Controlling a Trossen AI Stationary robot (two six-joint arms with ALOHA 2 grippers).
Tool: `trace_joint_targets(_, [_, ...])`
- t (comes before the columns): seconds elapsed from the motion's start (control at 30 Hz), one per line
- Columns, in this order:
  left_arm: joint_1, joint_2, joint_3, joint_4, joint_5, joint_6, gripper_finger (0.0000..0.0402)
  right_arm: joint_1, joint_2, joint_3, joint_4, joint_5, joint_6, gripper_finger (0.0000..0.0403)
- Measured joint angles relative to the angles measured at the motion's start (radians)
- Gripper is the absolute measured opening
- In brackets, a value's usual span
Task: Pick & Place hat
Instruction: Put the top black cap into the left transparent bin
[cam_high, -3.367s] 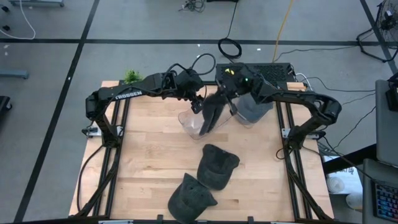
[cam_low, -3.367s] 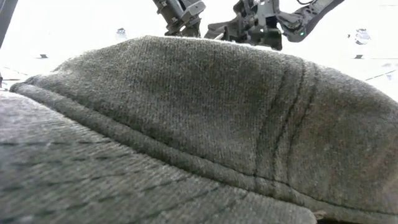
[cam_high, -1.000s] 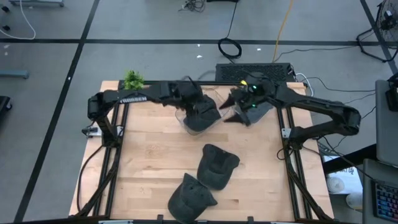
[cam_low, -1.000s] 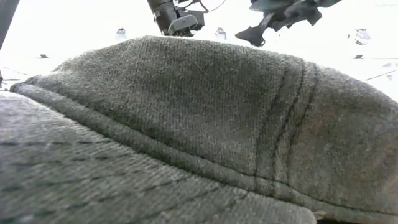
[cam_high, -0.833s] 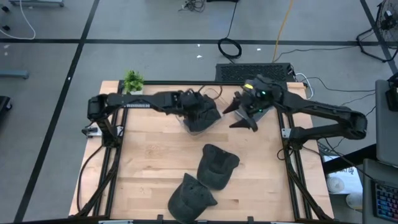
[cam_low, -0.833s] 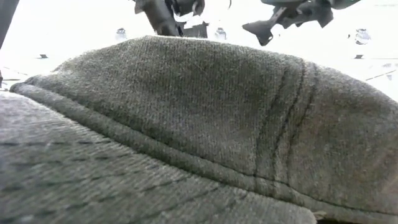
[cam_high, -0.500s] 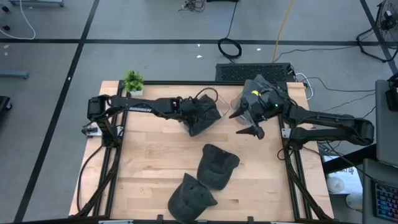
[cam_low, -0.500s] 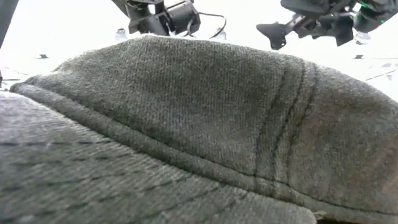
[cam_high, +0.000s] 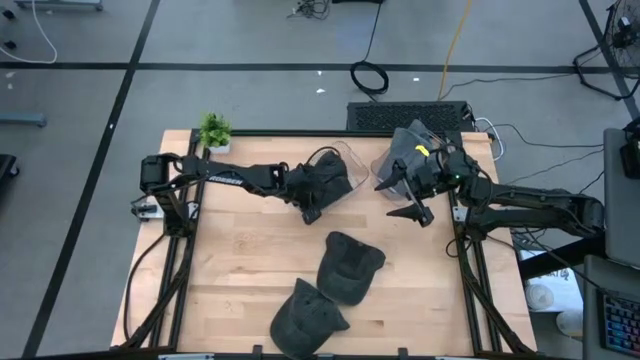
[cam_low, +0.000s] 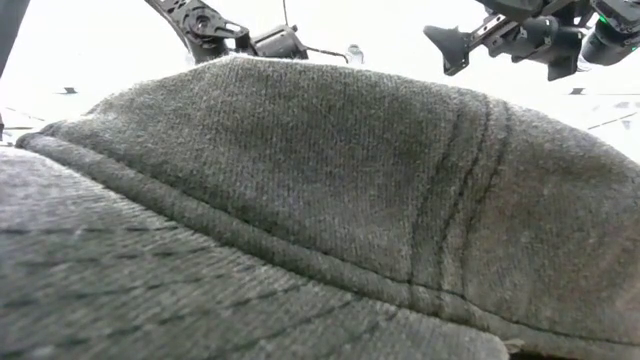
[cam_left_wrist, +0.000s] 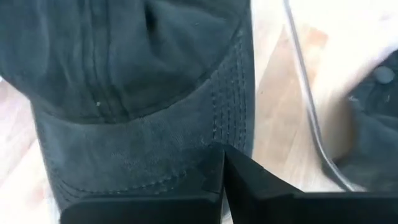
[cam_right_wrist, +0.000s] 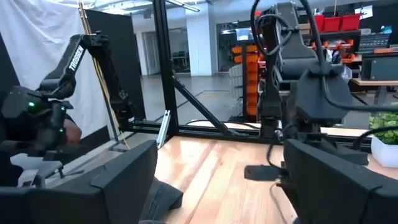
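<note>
The left gripper (cam_high: 312, 207), its fingers (cam_left_wrist: 249, 180) pressed together on the stitched edge of a dark grey hat (cam_high: 325, 183), holds the cap at the far middle of the wooden table (cam_high: 240, 260), where the hat lies against a clear plastic bin (cam_high: 345, 160). Seen from the wrist, the fabric is soft, matte cotton twill with parallel rows of stitching and seams running over a slumped crown (cam_left_wrist: 124, 56). To its right the right gripper (cam_high: 408, 197) hangs above the table with its fingers spread wide and nothing between them, just in front of another grey hat (cam_high: 412, 150) heaped in a second clear container near the far right edge. Two more hats of the same dark cloth lie flat toward the near side: one (cam_high: 350, 267) mid-table and one (cam_high: 305, 318) at the front edge, which fills almost the whole low view with its ribbed weave. A small green potted plant (cam_high: 213, 128) stands at the far left corner. Black cables (cam_high: 370, 77) coil on the grey floor beyond.
</note>
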Motion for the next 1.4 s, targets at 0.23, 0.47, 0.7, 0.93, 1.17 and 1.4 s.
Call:
trace_joint_targets(0.23, [0.013,-0.007,-0.06,0.059,0.026,-0.081,0.0009,0.0,0.0,0.0,0.001,0.002,0.0,0.0339])
trace_joint_targets(0.47, [0.008,-0.084,0.017,-0.007,0.09,-0.028,0.0006,0.0,0.0,0.0,0.001,0.002,0.016,0.034])
trace_joint_targets(0.7, [0.083,-0.088,0.312,-0.45,0.085,0.031,0.0003,0.0,0.0,0.0,0.002,0.002,0.028,0.0342])
trace_joint_targets(0.93, [0.126,0.039,0.387,-0.529,0.166,0.076,0.0002,0.0,0.0,0.0,-0.002,0.002,0.027,0.034])
trace_joint_targets(1.17, [0.123,0.229,0.388,-0.483,0.224,0.072,0.0001,0.0,0.0,0.0,-0.005,0.001,0.018,0.0342])
trace_joint_targets(1.4, [0.12,0.307,0.392,-0.476,0.297,0.06,0.0004,0.0,0.0,0.0,-0.007,-0.002,0.017,0.0339])
